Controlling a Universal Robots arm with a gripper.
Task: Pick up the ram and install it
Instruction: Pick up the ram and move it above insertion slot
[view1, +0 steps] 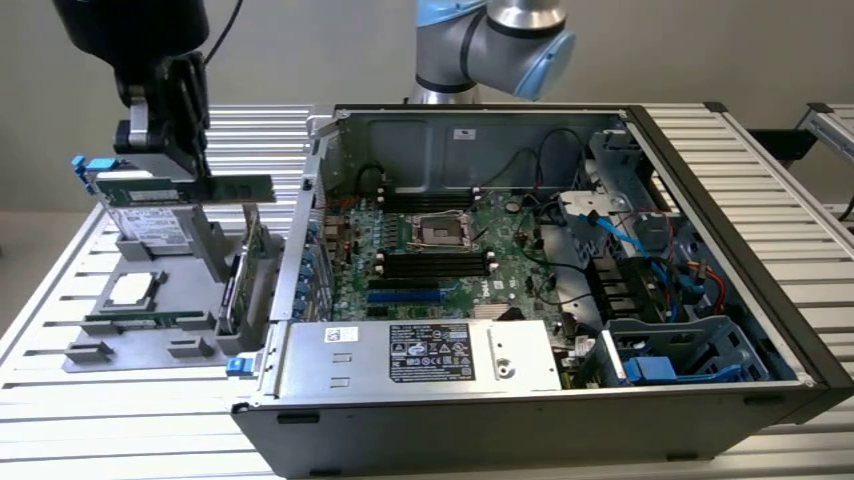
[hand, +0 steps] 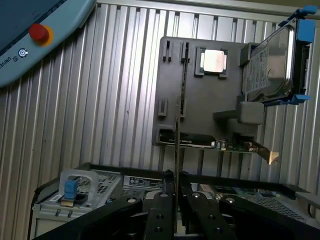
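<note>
Ribbed metal slats form the surface (view1: 120, 420), with a plain pale wall (view1: 747, 50) behind it and an open computer case (view1: 467, 435) standing on it. At the exterior view's left, the claw (view1: 187, 165) pinches the ram (view1: 240, 188) by its long edge. The green stick hangs level above a grey parts tray (hand: 210, 100), beside the case and clear of it.

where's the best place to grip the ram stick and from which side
By its flat faces, near the middle of the top long edge, from above. The ram is a thin board standing on edge, so the gripper pinching across its thickness, as here, probably leaves the lower edge free.
</note>
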